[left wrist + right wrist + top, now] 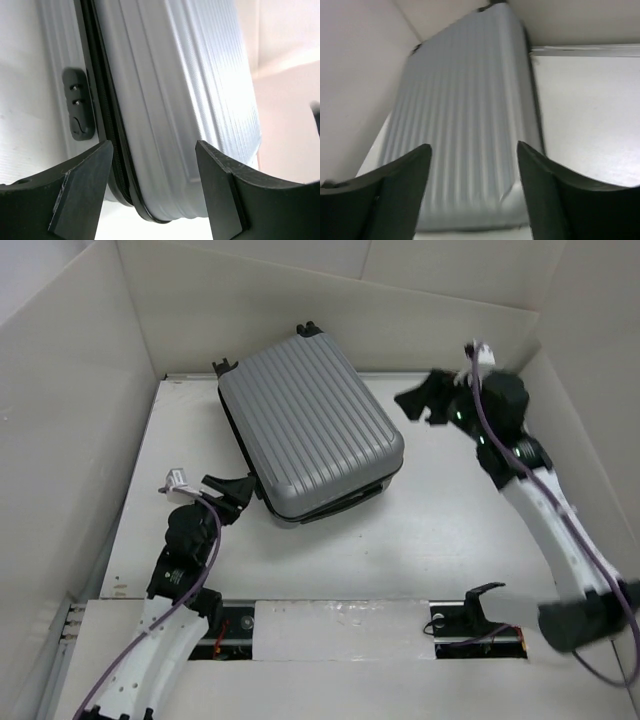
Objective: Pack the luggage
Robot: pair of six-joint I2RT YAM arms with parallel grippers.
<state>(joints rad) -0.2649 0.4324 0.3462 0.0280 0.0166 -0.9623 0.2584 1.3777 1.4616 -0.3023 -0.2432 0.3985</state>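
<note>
The luggage [305,430] is a silver-grey ribbed hard-shell suitcase lying flat at the back middle of the table, lid down, black wheels at its far end. Its lining is hidden. My left gripper [243,498] is open at the suitcase's near-left corner. In the left wrist view my left gripper [152,147] has its jaws either side of the rounded corner [165,165] and the black zipper seam [107,135], without touching. A dark combination lock [79,110] sits on the side. My right gripper [415,405] is open and empty, raised to the right of the suitcase, which fills the right wrist view [465,125].
White walls [90,390] box in the table on the left, back and right. A black bracket [482,598] and two slots lie along the near edge strip [330,625]. Bare tabletop [430,530] lies right of and in front of the suitcase.
</note>
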